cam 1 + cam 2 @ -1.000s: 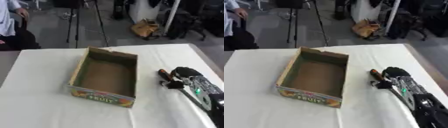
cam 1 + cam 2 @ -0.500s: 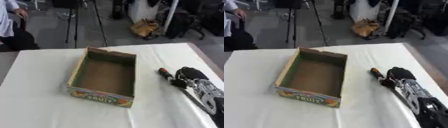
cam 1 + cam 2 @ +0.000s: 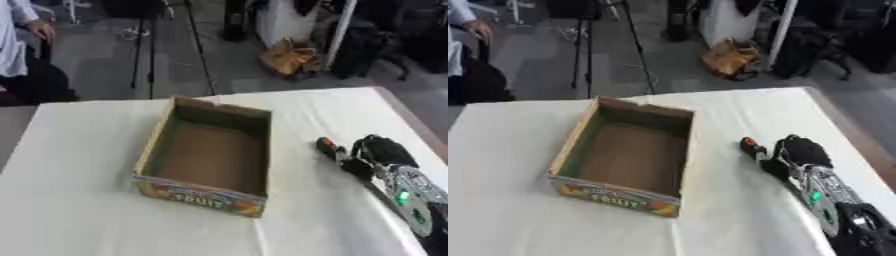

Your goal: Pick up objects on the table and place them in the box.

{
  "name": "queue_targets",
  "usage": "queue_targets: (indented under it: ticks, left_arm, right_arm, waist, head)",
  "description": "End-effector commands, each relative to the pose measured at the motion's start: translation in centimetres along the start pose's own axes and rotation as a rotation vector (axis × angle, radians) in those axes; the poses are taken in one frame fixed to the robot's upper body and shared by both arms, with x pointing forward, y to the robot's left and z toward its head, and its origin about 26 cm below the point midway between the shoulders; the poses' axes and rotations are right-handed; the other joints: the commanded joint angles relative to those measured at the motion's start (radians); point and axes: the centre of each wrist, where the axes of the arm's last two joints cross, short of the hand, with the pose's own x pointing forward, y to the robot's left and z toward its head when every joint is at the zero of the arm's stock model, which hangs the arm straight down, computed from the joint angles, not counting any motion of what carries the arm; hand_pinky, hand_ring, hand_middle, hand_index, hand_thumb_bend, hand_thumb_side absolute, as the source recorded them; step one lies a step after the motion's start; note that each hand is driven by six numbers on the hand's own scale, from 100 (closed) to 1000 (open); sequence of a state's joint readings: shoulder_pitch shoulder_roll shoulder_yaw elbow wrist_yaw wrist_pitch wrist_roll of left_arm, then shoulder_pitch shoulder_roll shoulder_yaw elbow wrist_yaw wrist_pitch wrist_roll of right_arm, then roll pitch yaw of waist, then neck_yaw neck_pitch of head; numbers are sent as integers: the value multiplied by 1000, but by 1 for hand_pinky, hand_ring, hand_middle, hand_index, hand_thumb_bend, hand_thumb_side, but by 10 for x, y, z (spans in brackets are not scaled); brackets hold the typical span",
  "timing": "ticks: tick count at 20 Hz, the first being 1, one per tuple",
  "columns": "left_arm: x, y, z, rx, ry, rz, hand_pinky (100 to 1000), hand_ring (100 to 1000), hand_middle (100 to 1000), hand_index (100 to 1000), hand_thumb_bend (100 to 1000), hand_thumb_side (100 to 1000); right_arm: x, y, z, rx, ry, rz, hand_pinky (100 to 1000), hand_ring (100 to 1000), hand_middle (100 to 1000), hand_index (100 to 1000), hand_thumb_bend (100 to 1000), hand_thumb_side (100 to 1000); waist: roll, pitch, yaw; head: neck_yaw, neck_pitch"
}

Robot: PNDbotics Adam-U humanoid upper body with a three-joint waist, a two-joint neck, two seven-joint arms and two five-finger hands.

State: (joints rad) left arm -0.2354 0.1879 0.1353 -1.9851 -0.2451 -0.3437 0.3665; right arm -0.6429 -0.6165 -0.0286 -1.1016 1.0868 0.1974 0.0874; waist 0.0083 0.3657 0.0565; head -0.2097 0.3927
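An open cardboard fruit box (image 3: 210, 150) stands in the middle of the white table (image 3: 79, 200), and nothing shows inside it. To its right a dark, slim object with a red-orange end (image 3: 326, 145) lies on the cloth. My right hand (image 3: 381, 150) comes in from the lower right and sits right against this object. Its fingers are curled and the thumb (image 3: 775, 165) rests on the object's near part, which it hides. The left hand shows in neither view.
The table's right edge runs close beside my right arm (image 3: 409, 200). Beyond the far edge are a tripod (image 3: 149, 45), bags (image 3: 289, 57) and a seated person at the upper left.
The red-ended object lies where it was. My right hand has shifted only slightly beside it, and the view has drifted a little.
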Motion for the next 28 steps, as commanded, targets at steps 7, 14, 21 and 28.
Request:
queue_targets:
  ticks: [7, 14, 21, 28]
  left_arm:
    - [4, 0, -5, -7, -23, 8, 698, 934, 948, 748, 100, 1000]
    - [4, 0, -5, -8, -23, 10, 698, 935, 949, 748, 100, 1000]
    - [5, -1, -5, -10, -23, 12, 697, 936, 950, 748, 100, 1000]
    - [5, -2, -4, -12, -24, 16, 697, 936, 950, 748, 100, 1000]
  right_arm:
    - [-7, -20, -9, -32, -19, 35, 803, 823, 745, 797, 452, 1000]
    - [-7, -20, -12, -20, -20, 33, 814, 834, 755, 804, 474, 1000]
    - [-12, -19, -15, -9, -11, 43, 827, 843, 772, 817, 485, 1000]
    - [-19, -16, -19, 9, -6, 59, 883, 899, 873, 889, 636, 1000]
  waist:
    - [-4, -14, 5]
    - [-4, -10, 8]
    - [-4, -6, 14]
    - [2, -2, 24]
  head:
    - [-1, -10]
    - [-1, -11]
    - [-1, -11]
    - [-6, -19]
